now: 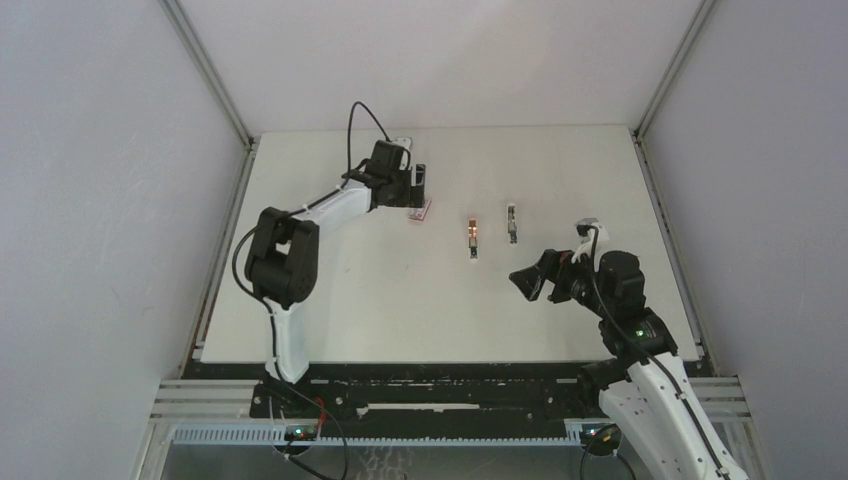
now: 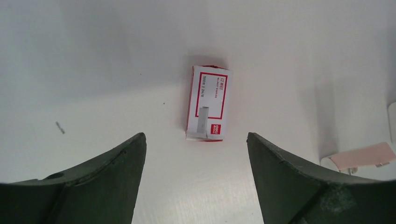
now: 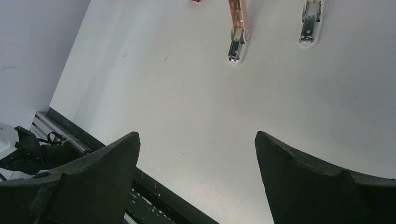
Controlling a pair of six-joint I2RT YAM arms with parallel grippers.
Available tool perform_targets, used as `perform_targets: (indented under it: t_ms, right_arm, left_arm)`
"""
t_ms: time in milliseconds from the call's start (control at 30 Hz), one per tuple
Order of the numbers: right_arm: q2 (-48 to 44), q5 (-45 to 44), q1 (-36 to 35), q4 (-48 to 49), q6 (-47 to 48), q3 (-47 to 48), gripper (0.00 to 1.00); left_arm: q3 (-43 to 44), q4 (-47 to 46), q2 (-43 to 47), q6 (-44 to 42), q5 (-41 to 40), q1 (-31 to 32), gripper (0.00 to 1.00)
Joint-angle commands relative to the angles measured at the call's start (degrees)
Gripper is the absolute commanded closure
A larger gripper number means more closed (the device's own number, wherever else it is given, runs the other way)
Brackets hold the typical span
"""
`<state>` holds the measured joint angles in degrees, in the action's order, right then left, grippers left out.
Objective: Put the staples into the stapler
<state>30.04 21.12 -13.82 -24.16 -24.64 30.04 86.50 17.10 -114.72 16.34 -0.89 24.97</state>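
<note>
The pink-red staple carton [image 2: 208, 93] with a white label lies flat on the table, closed, with a small grey strip [image 2: 203, 119] on its label. It shows in the top view [image 1: 421, 210] too. My left gripper [image 2: 195, 141] is open and empty, hovering just short of the carton, also seen in the top view [image 1: 413, 186]. A rose-pink mini stapler [image 1: 473, 238] and a white-grey mini stapler [image 1: 511, 222] lie mid-table, also in the right wrist view [image 3: 238, 32] [image 3: 310, 23]. My right gripper [image 3: 196, 135] is open and empty, to the right of them in the top view [image 1: 528, 279].
The pink stapler's end [image 2: 362, 156] shows at the right edge of the left wrist view. The table's near edge and a black rail [image 3: 154, 191] lie below the right gripper. Grey walls enclose the table on three sides.
</note>
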Motion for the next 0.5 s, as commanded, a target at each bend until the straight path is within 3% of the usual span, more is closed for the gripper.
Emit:
perform_targets:
  t_ms: [0,300,467]
  right_arm:
    - [1.27,0.58,0.29,4.56,-0.06,0.02,0.09]
    - [5.05,0.74,0.29,9.11,-1.58,-1.95,0.09]
    - [5.91,1.16,0.30,9.41,-1.75,-2.16,0.10]
  left_arm:
    - [7.13,3.09,-3.97,-0.99,0.81,1.07,0.18]
    - [14.90,7.47,-10.49,1.09,-0.53,2.39,0.28]
    - [17.89,9.55,-13.33,3.28,-1.47,2.38,0.29]
